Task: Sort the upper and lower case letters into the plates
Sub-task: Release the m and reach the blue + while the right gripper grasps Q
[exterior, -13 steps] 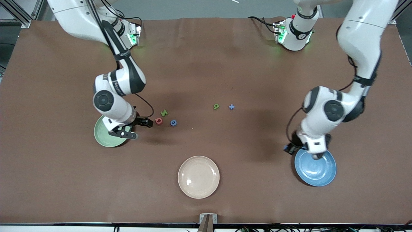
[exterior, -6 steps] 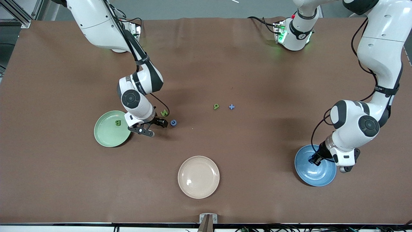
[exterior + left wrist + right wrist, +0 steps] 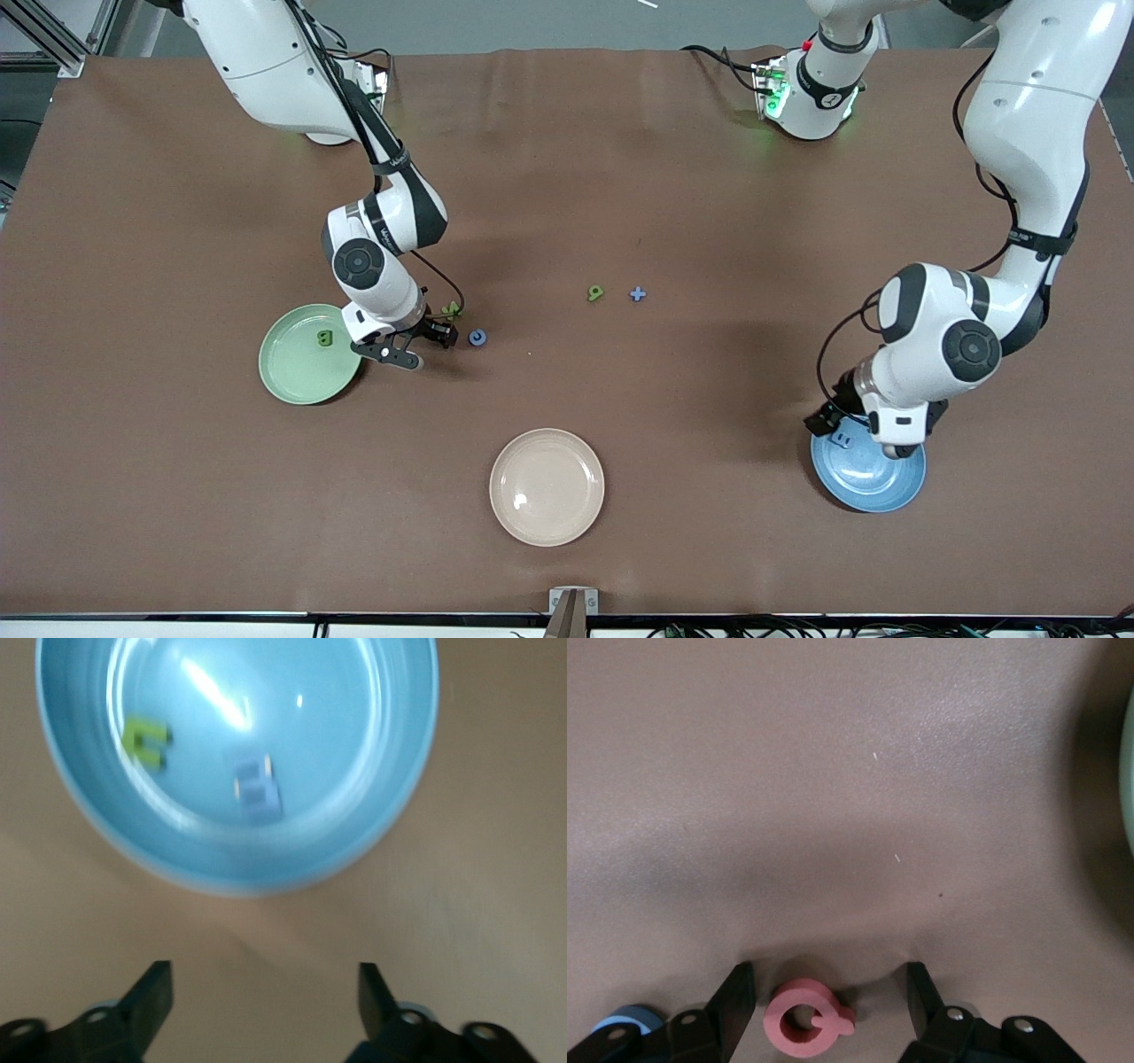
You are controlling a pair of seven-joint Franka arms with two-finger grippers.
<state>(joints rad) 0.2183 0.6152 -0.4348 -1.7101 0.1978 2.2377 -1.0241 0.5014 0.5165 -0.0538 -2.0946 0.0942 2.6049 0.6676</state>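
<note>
Letters are what matter here, and they are spread thin. Nearest the front camera sits the cream plate (image 3: 547, 486), bare and no part of the sorting. A little farther off, toward the left arm's end of the worktop, the blue plate (image 3: 873, 483) holds a green letter (image 3: 145, 740) and a blue letter (image 3: 257, 788). The left hand (image 3: 264, 999) hangs at the far edge of that plate with its fingers spread wide and nothing between them. My worry there is small: if it dips while pulling away, a finger could clip the rim and shift the plate.

Farther from the blue plate, toward the right arm's end, the mint plate (image 3: 292, 372) carries one green letter (image 3: 325, 338). Just beside it the right hand (image 3: 831, 997) is low on the worktop, fingers apart, with the pink letter (image 3: 808, 1019) lying between them but not yet gripped. That is the risky spot. The letter is thin and flat, so the fingers may slide over it or squirt it out sideways. The blue ring letter (image 3: 477, 338) lies just beside one finger, and a green letter (image 3: 452, 310) is close too; either could be nudged or pinched along with the pink one.

Farthest from the blue plate's row, mid-worktop, a green letter (image 3: 595, 292) and a blue cross-shaped piece (image 3: 638, 294) wait untouched.
</note>
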